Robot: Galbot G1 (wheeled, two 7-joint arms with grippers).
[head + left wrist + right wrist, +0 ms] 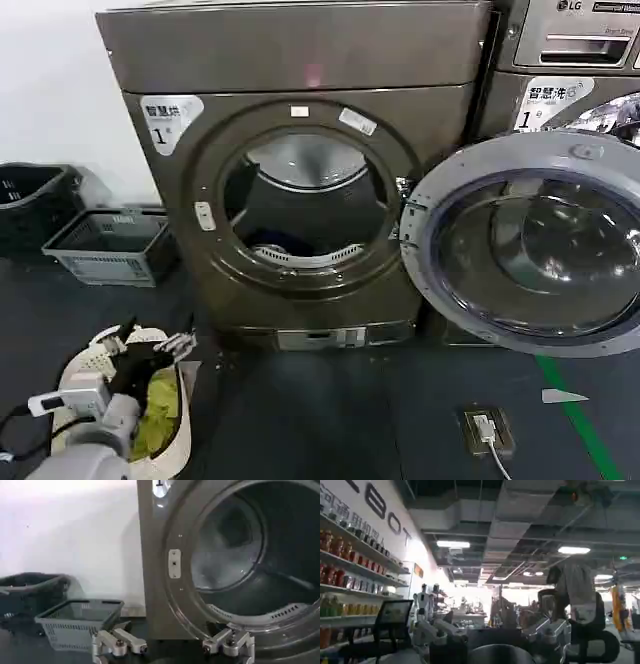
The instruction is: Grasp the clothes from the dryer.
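Note:
The dryer (300, 120) is the bronze-brown machine with a white "1" sticker, standing in the middle of the head view. Its round door (530, 240) is swung open to the right. The clothes (272, 243) show as a small dark blue bundle low in the silver drum. My left gripper (150, 342) hovers low at the front left, well short of the porthole, and is open with nothing in it. In the left wrist view its fingers (120, 642) spread wide before the dryer (160, 580). My right gripper (490, 639) is open and faces the room behind.
A white basket (75, 375) holding yellow-green fabric (155, 420) sits under my left arm. A grey basket (110, 245) and a dark one (30, 200) stand left of the dryer. An LG machine (570, 40) is at the right. A floor socket (485, 428) and green tape (575, 420) mark the floor.

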